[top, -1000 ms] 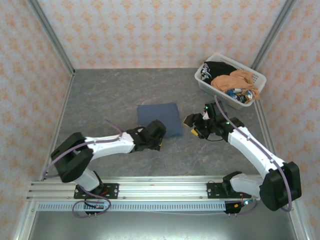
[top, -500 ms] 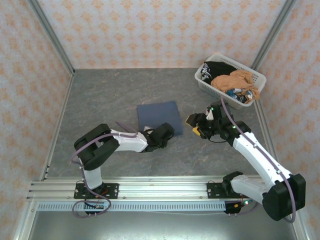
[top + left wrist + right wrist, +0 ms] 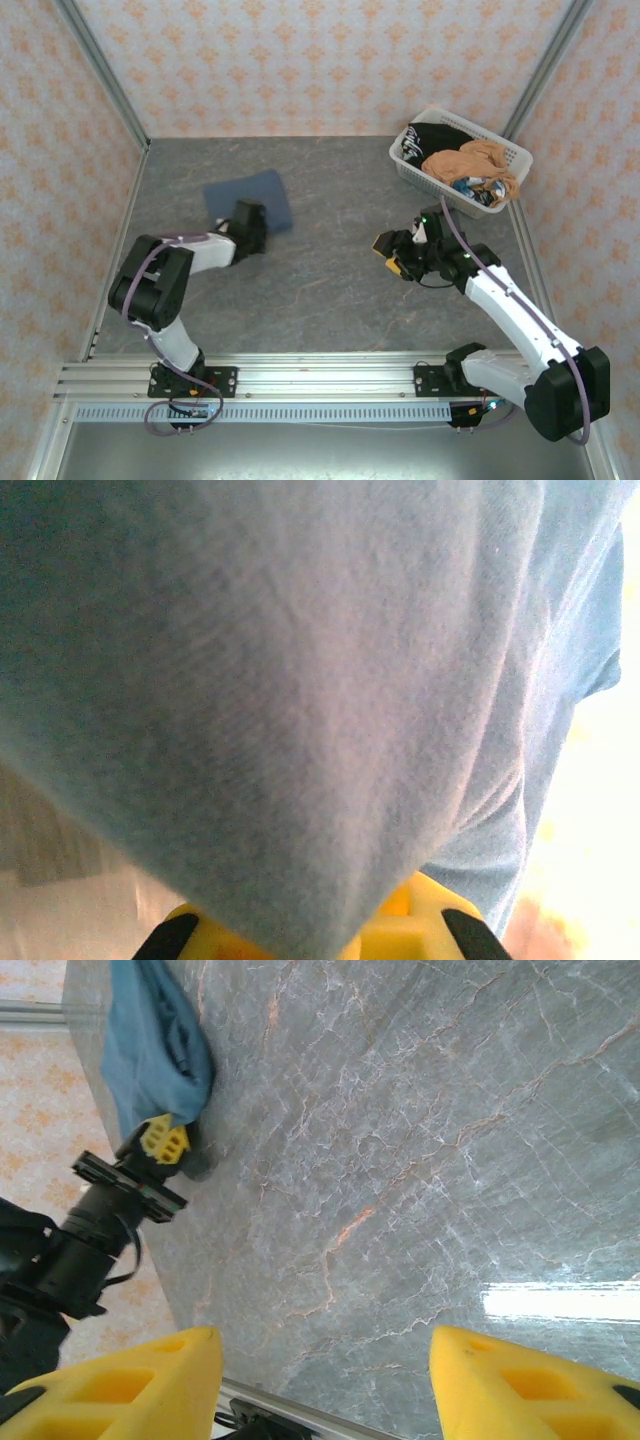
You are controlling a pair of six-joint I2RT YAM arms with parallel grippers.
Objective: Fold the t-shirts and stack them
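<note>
The left claw [image 3: 250, 216] was clamped on the plain dusty slate-blue cloth t-shirt [image 3: 255, 192], which spread out just beyond its tips as a folded, slightly blurred patch over the grey marble-patterned table top [image 3: 340, 300]. In the left wrist view the blue cloth hung right over the lens and ran down between the yellow fingers [image 3: 425, 925], so the grip itself was hidden under fabric. The right wrist view caught that same claw far across the table from the side, with the blue shirt bunched at its yellow tips. The right claw [image 3: 392, 254] stood wide, holding nothing, its two yellow fingers [image 3: 130, 1380] well apart above bare table, the surface between them unoccupied. Behind and to the right of this claw, well apart from it, sat the white plastic lattice basket [image 3: 402, 163]; inside it lay the black t-shirt with white print [image 3: 430, 137] and, against it on the side farther from the claw, the crumpled orange-tan t-shirt [image 3: 475, 160].
</note>
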